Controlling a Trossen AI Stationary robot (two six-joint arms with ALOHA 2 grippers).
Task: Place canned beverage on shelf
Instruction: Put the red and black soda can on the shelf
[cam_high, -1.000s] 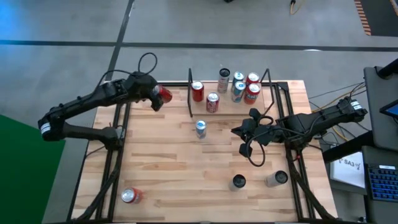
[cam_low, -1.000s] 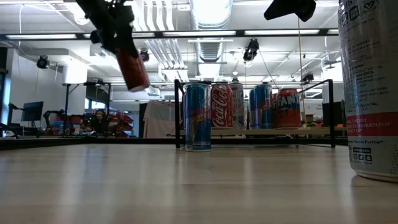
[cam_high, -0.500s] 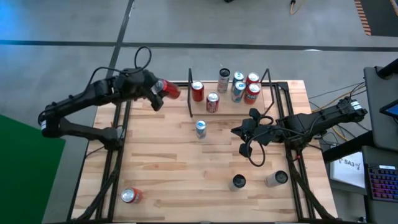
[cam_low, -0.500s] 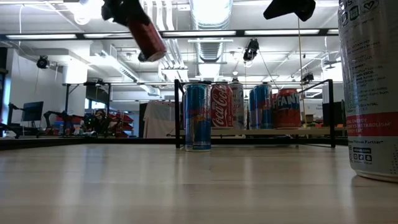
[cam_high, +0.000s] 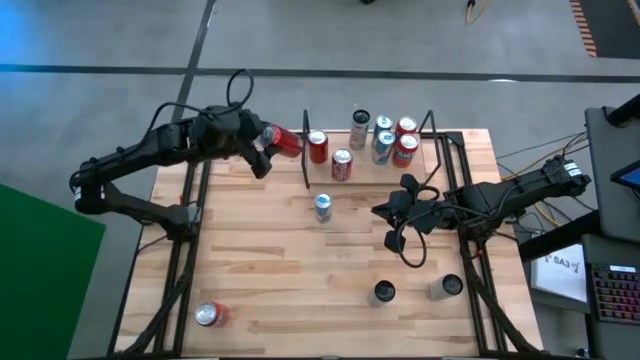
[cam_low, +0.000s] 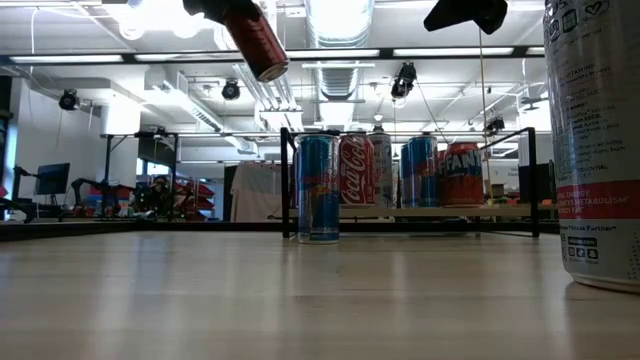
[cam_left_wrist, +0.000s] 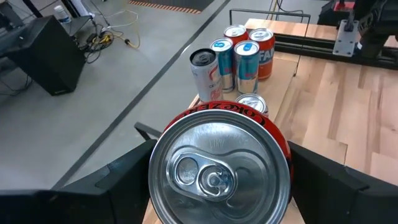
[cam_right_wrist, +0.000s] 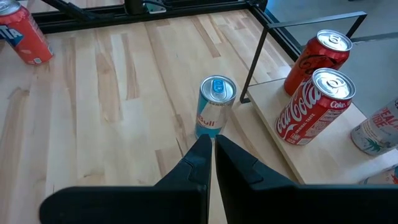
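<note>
Cans (cam_high: 341, 164) crowd shelf (cam_high: 425, 152) on plank table (cam_high: 270, 270) over concrete floor (cam_high: 120, 40).

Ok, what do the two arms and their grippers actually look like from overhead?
Both arms are matte black, jointed tubes. The left arm has a white band near its base and a black cable loop above the left gripper; loose black cable also dangles by the right gripper.
</note>
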